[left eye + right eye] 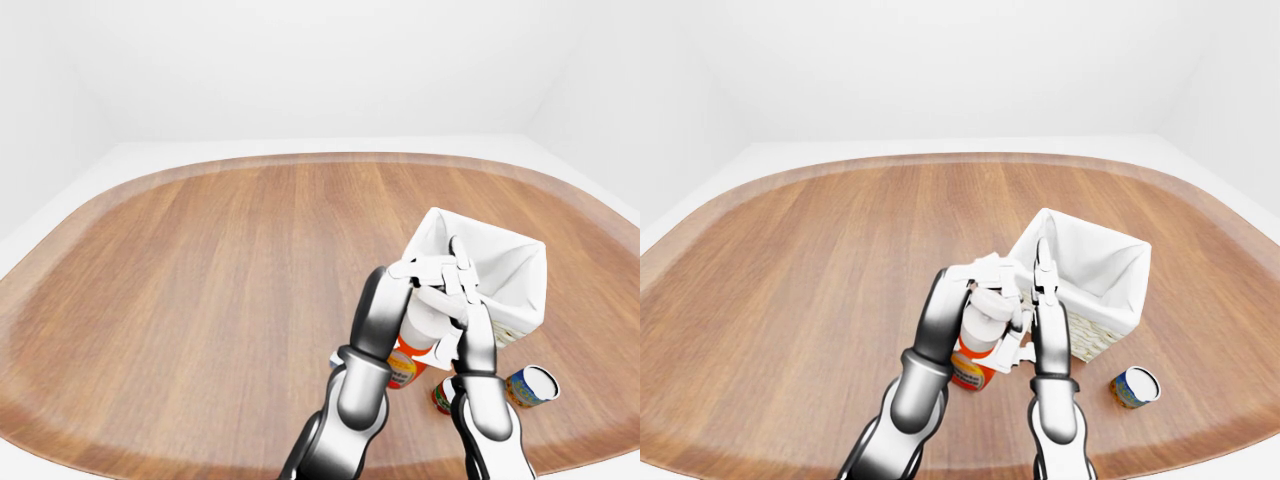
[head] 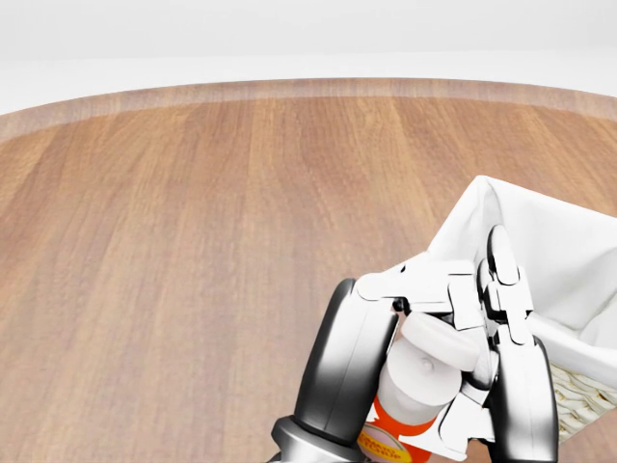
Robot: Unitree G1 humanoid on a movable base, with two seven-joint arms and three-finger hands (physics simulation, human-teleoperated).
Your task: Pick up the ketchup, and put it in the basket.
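Observation:
The ketchup [image 2: 416, 386], a white bottle with an orange label, stands tilted just left of the basket [image 2: 540, 241] in the head view, its base low by the tabletop. My left hand [image 2: 424, 289] comes in from the bottom and its fingers curl over the bottle's top. My right hand [image 2: 487, 357] is upright just right of the bottle, with one finger pointing up and the lower fingers curled under it. My left hand alone holds the bottle. The basket [image 1: 1090, 262] is wicker with a white cloth lining and looks empty.
A small blue and yellow can [image 1: 1134, 386] lies on the wooden table [image 1: 800, 270] right of my right forearm. A red and green can [image 1: 441, 396] shows partly behind that forearm. The table's rounded edge runs along the bottom of the eye views.

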